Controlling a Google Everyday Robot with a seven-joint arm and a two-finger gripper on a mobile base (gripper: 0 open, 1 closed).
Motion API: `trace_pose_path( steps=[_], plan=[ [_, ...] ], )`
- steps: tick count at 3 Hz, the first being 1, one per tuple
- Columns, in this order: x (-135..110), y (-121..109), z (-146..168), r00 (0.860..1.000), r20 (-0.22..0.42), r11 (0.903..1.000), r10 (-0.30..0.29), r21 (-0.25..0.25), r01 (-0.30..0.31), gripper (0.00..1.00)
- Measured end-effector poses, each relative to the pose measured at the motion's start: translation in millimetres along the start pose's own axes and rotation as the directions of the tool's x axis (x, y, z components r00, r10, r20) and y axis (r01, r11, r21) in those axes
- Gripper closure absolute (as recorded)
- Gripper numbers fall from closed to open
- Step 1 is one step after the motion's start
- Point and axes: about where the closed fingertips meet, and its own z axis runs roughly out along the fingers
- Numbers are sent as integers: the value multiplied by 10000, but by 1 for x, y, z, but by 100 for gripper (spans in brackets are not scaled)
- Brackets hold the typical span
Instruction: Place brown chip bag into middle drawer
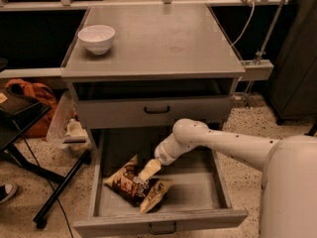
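The brown chip bag lies on the floor of the pulled-out middle drawer, in its left front part, tan with a dark brown face and dark lettering. My gripper reaches down into the drawer from the right on the white arm. Its tip is right at the bag's upper edge. I cannot tell whether it is touching the bag, but it is not holding it.
A white bowl stands at the back left of the grey cabinet top. The closed drawer front with a black handle overhangs the open drawer. A clear bin, an orange bag and black stand legs sit left.
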Motion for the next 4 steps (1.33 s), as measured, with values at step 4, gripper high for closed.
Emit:
trace_pose_path(
  steps=[4],
  plan=[
    [23,47,-166,9993,12,9875,-368,1532,362,0]
  ],
)
